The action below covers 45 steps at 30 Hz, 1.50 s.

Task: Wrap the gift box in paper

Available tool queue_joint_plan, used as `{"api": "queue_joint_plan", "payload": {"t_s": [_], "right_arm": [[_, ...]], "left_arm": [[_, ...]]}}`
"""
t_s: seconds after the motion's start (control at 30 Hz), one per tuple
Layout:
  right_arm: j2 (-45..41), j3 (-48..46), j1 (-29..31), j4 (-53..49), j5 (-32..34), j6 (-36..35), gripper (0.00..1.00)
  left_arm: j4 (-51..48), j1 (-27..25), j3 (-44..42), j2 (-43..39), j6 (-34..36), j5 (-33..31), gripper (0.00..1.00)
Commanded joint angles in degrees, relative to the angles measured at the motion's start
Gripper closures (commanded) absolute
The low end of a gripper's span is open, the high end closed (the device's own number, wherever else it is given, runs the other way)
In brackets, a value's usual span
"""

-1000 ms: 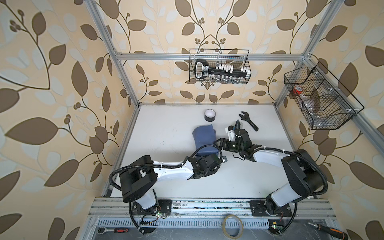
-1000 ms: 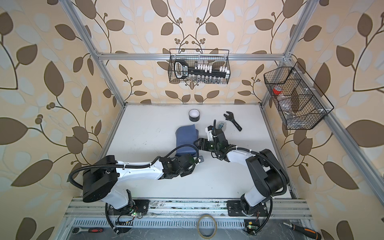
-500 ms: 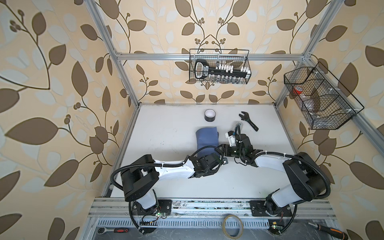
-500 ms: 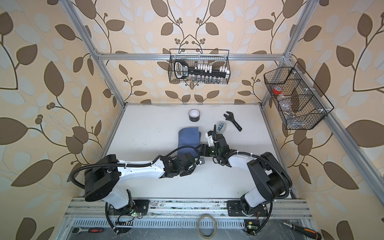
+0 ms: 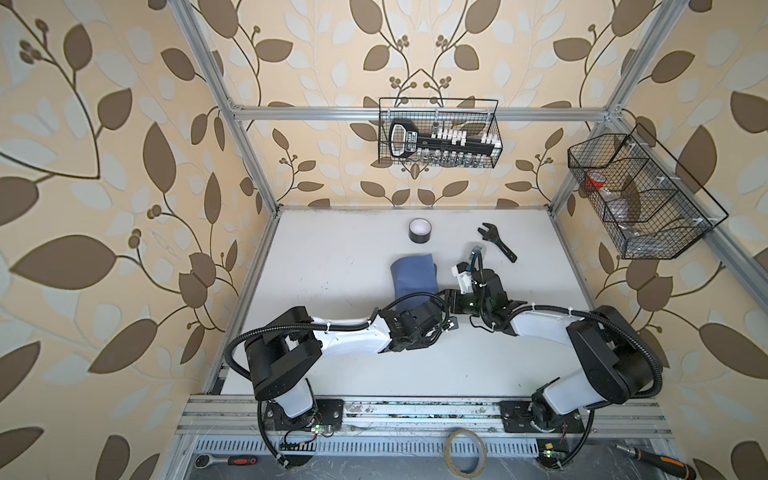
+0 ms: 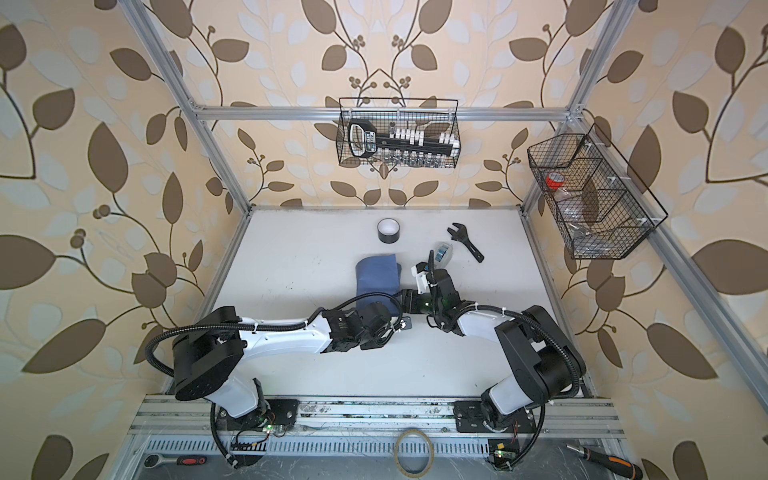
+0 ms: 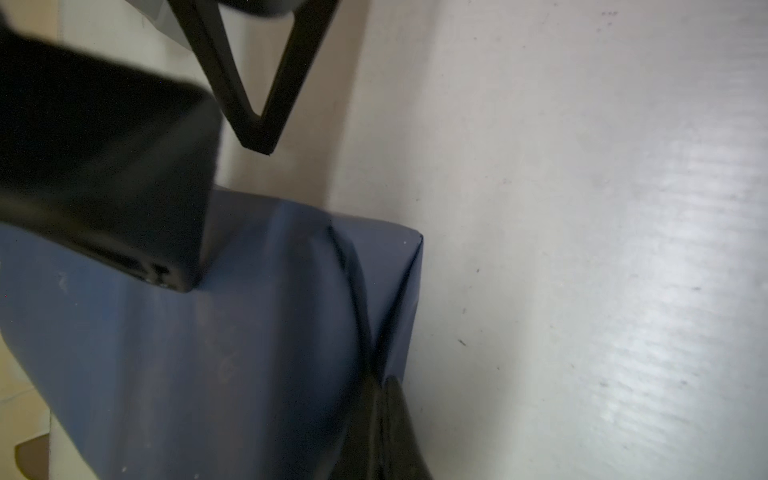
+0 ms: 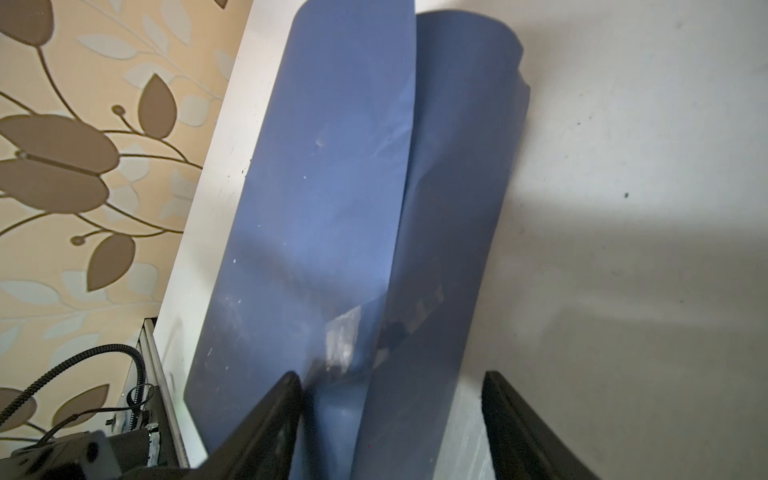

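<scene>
The paper [image 5: 413, 276] [image 6: 376, 274] lies folded into a slate-blue bundle mid-table. The gift box is hidden under it. In the left wrist view my left gripper [image 7: 384, 399] is shut. Its tips press against the paper [image 7: 249, 332] where two creases meet at a corner. I cannot tell whether any paper is pinched. My right gripper [image 8: 390, 419] [image 5: 448, 297] is open at the bundle's near end. One of its fingers [image 8: 274, 415] is over the overlapping paper flaps [image 8: 332, 208]. The other is over bare table.
A black tape roll [image 5: 419, 230] stands at the back. A black wrench [image 5: 496, 245] and a small clear case [image 5: 477, 251] lie behind the right arm. Wire baskets [image 5: 440, 133] [image 5: 636, 199] hang on the walls. Both wrists crowd the bundle's near end.
My right gripper has moved nearer and slightly rightward to the bundle's near end, and its jaws have narrowed a little. The left gripper has stayed shut at the paper.
</scene>
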Motion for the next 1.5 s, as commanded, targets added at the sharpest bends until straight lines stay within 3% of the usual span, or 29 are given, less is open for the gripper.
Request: {"api": "queue_joint_plan", "payload": {"t_s": [0.0, 0.4, 0.63, 0.83, 1.07, 1.2, 1.3, 1.47], "right_arm": [[0.76, -2.03, 0.04, -7.34, 3.47, -2.79, 0.32], [-1.21, -1.34, -0.17, -9.20, 3.25, -4.62, 0.32], [-10.52, -1.62, -1.01, -11.90, 2.99, -6.61, 0.28], [-19.58, -7.12, -1.57, -13.48, 5.77, -7.18, 0.26], [-26.78, -20.23, 2.51, -1.74, 11.14, -5.09, 0.23], [-27.96, -25.93, 9.04, 8.07, 16.33, -6.37, 0.22], [-26.00, -28.84, 14.51, 16.27, 22.05, -8.91, 0.21], [-16.58, -29.56, 17.34, 27.86, 24.08, -13.87, 0.17]], "left_arm": [[3.96, 0.99, -0.27, -4.36, 0.64, 4.78, 1.00], [-0.47, 1.38, 1.43, -3.65, 1.91, 5.03, 1.00], [0.29, 1.67, 0.30, -4.45, 0.99, 6.62, 1.00], [0.86, 1.99, -0.09, -5.10, 0.62, 8.06, 1.00], [1.30, 2.52, -0.43, -5.66, 0.13, 9.32, 1.00], [1.65, 2.79, -0.74, -6.24, -0.15, 10.11, 1.00], [1.74, 3.06, -0.71, -6.42, -0.21, 10.62, 1.00], [1.84, 3.32, -0.80, -6.65, -0.40, 11.38, 1.00]]}}
